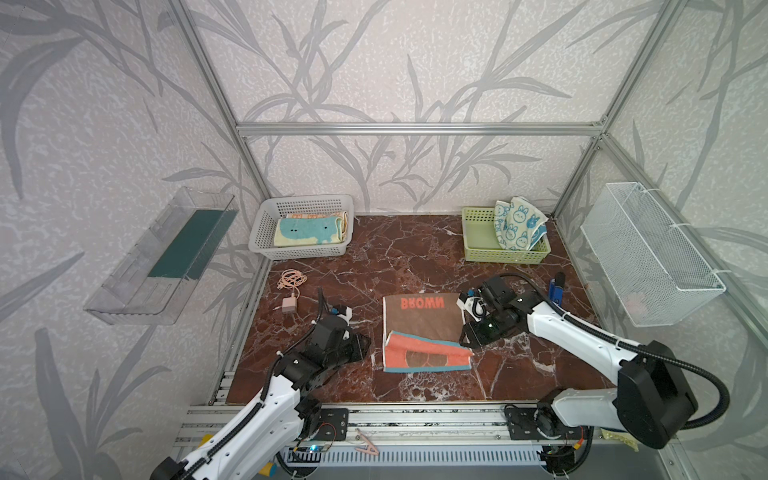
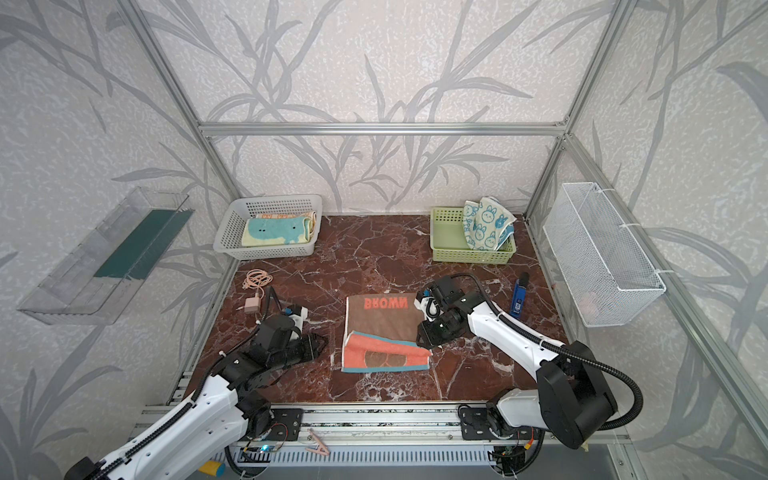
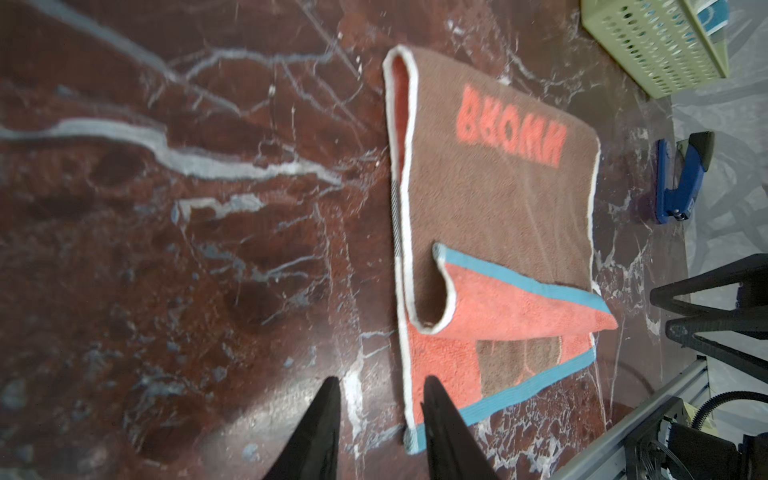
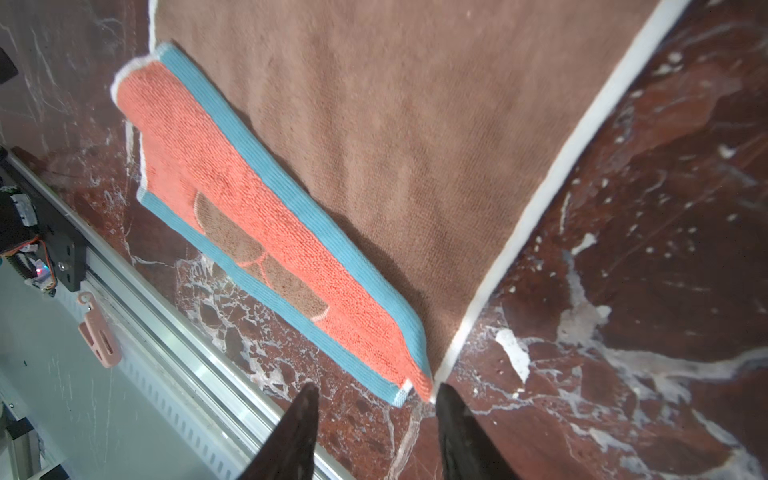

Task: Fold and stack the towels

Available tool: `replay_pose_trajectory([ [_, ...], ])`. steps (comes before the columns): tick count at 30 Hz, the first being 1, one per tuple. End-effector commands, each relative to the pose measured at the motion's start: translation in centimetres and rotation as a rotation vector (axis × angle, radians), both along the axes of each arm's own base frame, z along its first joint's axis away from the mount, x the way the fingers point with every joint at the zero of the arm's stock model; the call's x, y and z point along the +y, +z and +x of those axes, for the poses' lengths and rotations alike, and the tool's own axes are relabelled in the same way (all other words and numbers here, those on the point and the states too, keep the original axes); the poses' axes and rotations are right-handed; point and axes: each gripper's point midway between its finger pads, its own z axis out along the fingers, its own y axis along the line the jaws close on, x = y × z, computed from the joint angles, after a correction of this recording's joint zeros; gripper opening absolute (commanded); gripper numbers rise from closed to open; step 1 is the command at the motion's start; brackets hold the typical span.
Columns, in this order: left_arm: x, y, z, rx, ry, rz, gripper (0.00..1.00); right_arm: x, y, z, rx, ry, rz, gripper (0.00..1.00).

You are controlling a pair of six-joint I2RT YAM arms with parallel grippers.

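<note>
Pink clip (image 1: 368,446) sits on the rail (image 1: 415,419) behind my arms in a top view. Ahead, the brown towel (image 1: 424,328) lies between my left gripper (image 1: 366,344) and right gripper (image 1: 463,340), whose jaws I cannot make out there.

From the left wrist, my jaws stand apart and empty over marble (image 3: 208,249), with the towel's edge by one tip; whether it touches, I cannot tell.

From the right wrist, my jaws gape empty, the folded orange corner lies just past the tips, and the towel's far end is cut off.

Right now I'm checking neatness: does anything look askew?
Yes. On the brown towel, the near edge is turned over crookedly, leaving a slanted orange flap. The bunny towel sticks up crumpled out of the green basket.
</note>
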Motion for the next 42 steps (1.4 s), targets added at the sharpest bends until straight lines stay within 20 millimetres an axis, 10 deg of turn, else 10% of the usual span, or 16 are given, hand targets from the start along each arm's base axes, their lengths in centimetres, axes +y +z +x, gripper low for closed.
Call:
replay_pose_trajectory([
  [1, -0.9, 0.9, 2.1, -0.018, -0.025, 0.034, 0.33, 0.1, -0.8, 0.5, 0.025, -0.009, -0.02, 0.47],
  [16, -9.9, -3.9, 6.7, 0.186, -0.301, 0.204, 0.45, 1.1, -4.6, 2.7, 0.063, -0.032, -0.113, 0.42],
  [42, -8.0, -3.8, -6.5, 0.178, -0.371, 0.296, 0.47, 0.6, -2.2, -6.6, 0.116, 0.026, -0.069, 0.42],
])
